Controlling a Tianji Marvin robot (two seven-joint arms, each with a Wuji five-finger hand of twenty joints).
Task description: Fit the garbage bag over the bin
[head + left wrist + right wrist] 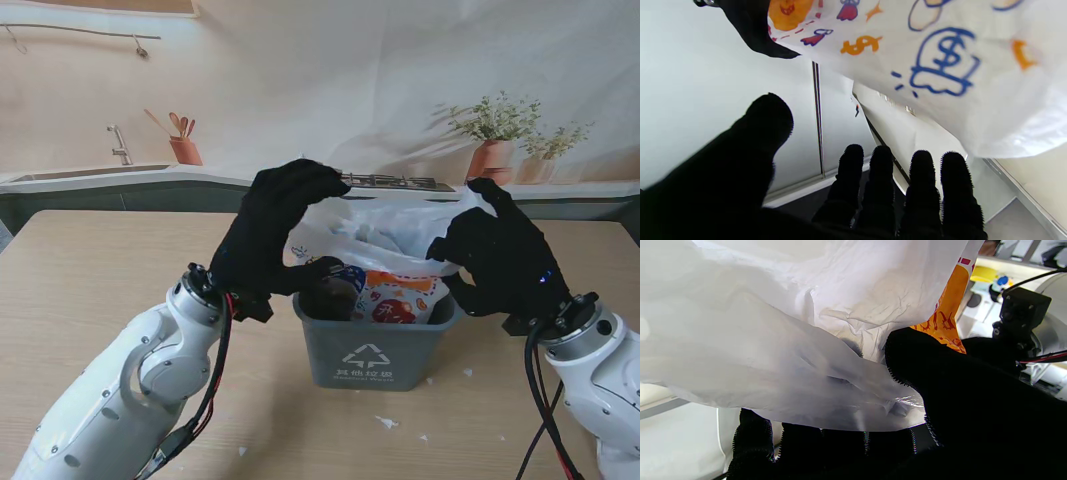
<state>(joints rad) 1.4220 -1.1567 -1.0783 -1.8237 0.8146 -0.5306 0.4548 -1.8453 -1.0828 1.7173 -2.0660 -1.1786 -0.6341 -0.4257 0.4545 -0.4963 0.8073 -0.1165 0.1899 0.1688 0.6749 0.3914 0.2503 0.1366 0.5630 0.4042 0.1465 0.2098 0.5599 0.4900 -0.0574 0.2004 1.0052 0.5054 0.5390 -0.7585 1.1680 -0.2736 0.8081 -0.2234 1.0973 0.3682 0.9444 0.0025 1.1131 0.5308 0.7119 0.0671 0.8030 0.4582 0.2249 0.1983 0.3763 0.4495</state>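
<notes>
A grey bin (pixel 370 360) with a recycling mark stands mid-table. A white garbage bag (pixel 390 235) with orange and blue prints sits partly inside it and billows up over the rim. My left hand (pixel 275 230) arches over the bag's left side, thumb down by the bin's left rim. In the left wrist view that hand (pixel 853 200) is spread, thumb (pixel 763 126) apart from the fingers, with the bag (pixel 940 66) beside it and unheld. My right hand (pixel 500 260) is at the bag's right edge. There the film (pixel 773 323) is pinched between its thumb (pixel 957 390) and fingers.
Small white scraps (pixel 386 422) lie on the wooden table (pixel 90 280) in front of the bin. Behind the table hangs a printed kitchen backdrop. My white forearms (pixel 130 390) flank the bin on both sides.
</notes>
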